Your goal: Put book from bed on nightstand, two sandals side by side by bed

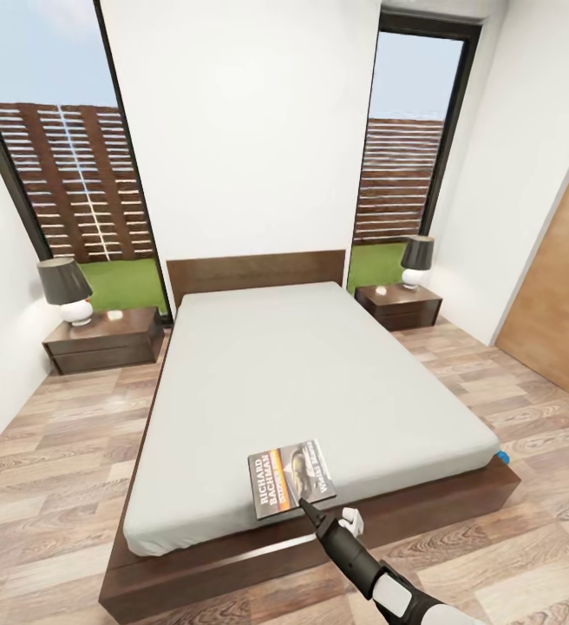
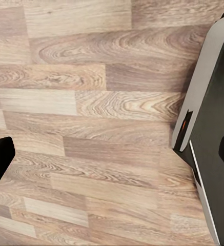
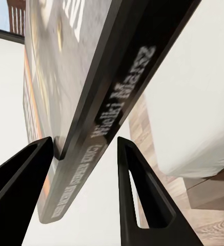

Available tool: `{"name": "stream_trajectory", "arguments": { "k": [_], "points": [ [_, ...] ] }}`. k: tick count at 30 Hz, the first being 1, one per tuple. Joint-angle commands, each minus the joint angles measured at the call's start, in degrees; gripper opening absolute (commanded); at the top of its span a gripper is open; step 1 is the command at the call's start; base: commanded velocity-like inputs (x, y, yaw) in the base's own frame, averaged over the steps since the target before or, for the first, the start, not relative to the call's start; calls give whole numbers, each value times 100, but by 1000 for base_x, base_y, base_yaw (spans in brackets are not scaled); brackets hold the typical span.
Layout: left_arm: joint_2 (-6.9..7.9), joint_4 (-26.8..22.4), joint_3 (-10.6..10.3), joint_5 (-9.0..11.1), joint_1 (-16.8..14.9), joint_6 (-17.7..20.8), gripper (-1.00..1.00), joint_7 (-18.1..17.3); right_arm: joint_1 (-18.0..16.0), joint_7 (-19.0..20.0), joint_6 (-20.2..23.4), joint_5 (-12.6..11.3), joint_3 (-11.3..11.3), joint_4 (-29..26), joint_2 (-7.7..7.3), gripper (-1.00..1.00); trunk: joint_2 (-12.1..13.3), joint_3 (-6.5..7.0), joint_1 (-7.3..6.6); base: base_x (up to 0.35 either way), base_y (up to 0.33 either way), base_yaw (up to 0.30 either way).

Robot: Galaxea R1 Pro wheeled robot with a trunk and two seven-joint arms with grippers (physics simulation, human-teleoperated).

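Right gripper [image 1: 304, 503] straddles the book [image 1: 291, 477], long axis across the bed [image 1: 319, 365]

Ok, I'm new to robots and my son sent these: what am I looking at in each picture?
A two-armed wheeled robot in a simulator. The large picture comes from its head camera: a bed, a nightstand with a lamp either side, and a book near the mattress's foot edge, where the right hand reaches. The right wrist camera shows that hand's fingers either side of the book's spine, not closed. The left wrist camera looks at wood floor past the open left hand.
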Motion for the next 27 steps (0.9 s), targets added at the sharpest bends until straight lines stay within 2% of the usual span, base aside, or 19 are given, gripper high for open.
{"name": "stream_trajectory", "arguments": {
  "k": [1, 16, 27],
  "points": [
    [-10, 1, 44, -60, -3, -22, 100, 11, -3, 10, -2, -33, 18, 3, 1, -100, -10, -3, 3, 0, 0, -5],
    [-45, 1, 45, -60, -3, -22, 100, 11, 5, 12, -19, -23, 24, 22, 12, -100, -10, 89, 3, 0, 0, -1],
    [-45, 1, 45, -60, -3, -22, 100, 11, 6, -22, -29, 202, 27, 91, 16, -100, -10, 97, 3, 0, 0, 0]
  ]
}}
